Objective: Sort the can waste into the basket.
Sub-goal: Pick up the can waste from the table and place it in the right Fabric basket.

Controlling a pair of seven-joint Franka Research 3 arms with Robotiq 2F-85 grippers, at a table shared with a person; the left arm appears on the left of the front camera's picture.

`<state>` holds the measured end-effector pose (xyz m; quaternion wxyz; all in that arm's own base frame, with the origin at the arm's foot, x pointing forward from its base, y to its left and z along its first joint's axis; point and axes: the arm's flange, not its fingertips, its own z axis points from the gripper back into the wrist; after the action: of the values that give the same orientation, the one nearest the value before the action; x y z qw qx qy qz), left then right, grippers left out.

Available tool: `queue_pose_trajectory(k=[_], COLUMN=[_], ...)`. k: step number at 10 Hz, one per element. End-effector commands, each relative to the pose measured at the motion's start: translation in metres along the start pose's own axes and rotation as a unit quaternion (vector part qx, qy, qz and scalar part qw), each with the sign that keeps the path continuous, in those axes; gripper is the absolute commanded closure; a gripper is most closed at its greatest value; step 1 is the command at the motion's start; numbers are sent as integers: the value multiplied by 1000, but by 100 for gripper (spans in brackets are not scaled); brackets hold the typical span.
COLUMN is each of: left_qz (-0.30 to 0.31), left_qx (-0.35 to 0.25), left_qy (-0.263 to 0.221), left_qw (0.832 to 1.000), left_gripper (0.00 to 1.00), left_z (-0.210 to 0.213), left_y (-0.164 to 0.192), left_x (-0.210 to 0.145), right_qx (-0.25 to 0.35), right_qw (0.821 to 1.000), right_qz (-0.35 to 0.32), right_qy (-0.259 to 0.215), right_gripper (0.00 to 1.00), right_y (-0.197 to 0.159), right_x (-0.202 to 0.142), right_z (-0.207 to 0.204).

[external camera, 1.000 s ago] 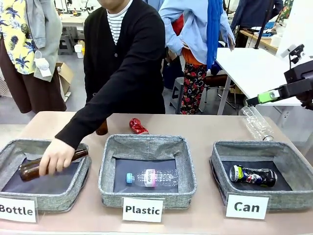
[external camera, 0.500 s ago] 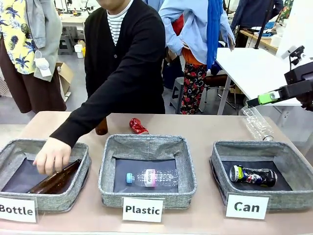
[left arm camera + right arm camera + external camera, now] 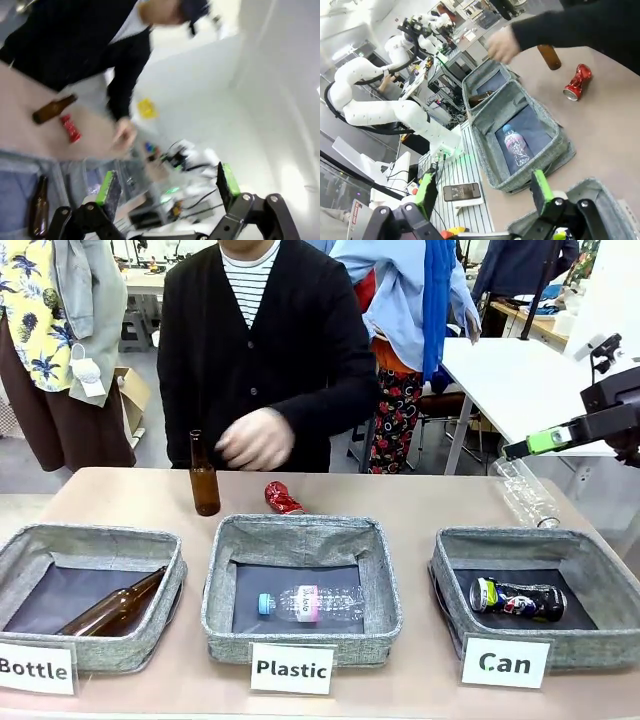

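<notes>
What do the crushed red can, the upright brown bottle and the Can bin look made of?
The crushed red can: thin metal, likely aluminium; glossy with sharp creases. The upright brown bottle: probably amber glass; smooth, translucent, shiny, though tinted plastic is possible. The basket labelled Can: grey woven fabric; matte, heathered weave, soft uneven rim.

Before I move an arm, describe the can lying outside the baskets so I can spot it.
Find the middle basket, labelled Plastic. On the table just behind its far rim lies the crushed can. It is red and crumpled, unlike the upright brown bottle to its left.
</notes>
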<state>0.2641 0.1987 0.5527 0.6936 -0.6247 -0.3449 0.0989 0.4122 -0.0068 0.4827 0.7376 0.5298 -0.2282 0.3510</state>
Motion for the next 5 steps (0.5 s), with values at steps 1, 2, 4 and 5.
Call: queue_pose_trajectory(k=[1,2,4,5], left_qz=[-60,-89,-125,-137], left_qx=[98,135,175,178], left_qy=[106,152,211,194], left_qw=[988,975,954,955], left_gripper=[0,0,0,0], left_z=[-46,-70,-103,-112], left_y=[13,24,43,49], left_x=[-36,-59,-93,-95], right_qx=[-7,-7,-7,-7], right_qw=[1000,1000,1000,1000], right_qz=[10,10,10,10], right_qy=[-2,-2,-2,-2], right_gripper=[0,0,0,0], right_y=[1,1,1,1], right_x=[-3,-3,-3,-3], right_z=[0,0,0,0])
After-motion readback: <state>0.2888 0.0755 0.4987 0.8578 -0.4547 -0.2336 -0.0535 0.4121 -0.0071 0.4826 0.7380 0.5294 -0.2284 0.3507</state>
